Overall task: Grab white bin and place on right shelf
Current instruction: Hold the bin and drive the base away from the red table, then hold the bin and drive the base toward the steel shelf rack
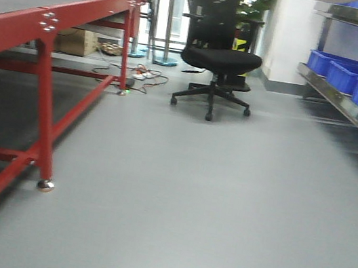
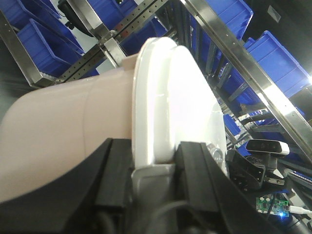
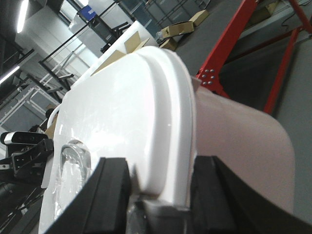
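Observation:
The white bin (image 2: 68,131) is held between both arms, its pinkish body and open white top (image 2: 175,97) filling the left wrist view. My left gripper (image 2: 155,163) is shut on the bin's rim, one black finger on each side of it. The right wrist view shows the same bin (image 3: 243,146), with my right gripper (image 3: 161,187) shut on the rim at its other end. The right shelf (image 1: 348,107) runs along the right of the front view, and its steel rails (image 2: 234,53) stand just behind the bin. Neither gripper shows in the front view.
Blue crates (image 1: 353,77) sit on the shelf. A red-framed table (image 1: 46,22) with a dark top stands at the left, its leg (image 3: 229,44) near the bin. A black office chair (image 1: 218,61) stands ahead on the grey floor, with cables (image 1: 140,76) beside it.

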`<action>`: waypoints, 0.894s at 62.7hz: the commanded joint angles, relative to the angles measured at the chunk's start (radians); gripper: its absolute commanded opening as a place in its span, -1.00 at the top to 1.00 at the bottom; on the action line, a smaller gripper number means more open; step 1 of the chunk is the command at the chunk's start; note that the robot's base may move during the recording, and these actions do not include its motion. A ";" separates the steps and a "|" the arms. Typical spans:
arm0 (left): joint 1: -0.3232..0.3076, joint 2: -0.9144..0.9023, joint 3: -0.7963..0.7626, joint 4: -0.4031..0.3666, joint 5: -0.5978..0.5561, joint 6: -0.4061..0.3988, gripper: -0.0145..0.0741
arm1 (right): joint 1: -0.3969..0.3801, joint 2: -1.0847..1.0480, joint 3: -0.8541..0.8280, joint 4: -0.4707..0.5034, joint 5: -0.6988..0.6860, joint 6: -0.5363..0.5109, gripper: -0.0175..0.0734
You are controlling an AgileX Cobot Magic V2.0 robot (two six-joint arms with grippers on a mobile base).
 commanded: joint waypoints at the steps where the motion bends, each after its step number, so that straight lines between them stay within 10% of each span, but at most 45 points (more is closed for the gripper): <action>1: -0.047 -0.053 -0.041 -0.092 0.235 0.012 0.96 | 0.038 -0.043 -0.039 0.102 0.272 -0.006 0.50; 56: -0.047 -0.053 -0.041 -0.092 0.235 0.012 0.96 | 0.038 -0.043 -0.039 0.102 0.273 -0.006 0.50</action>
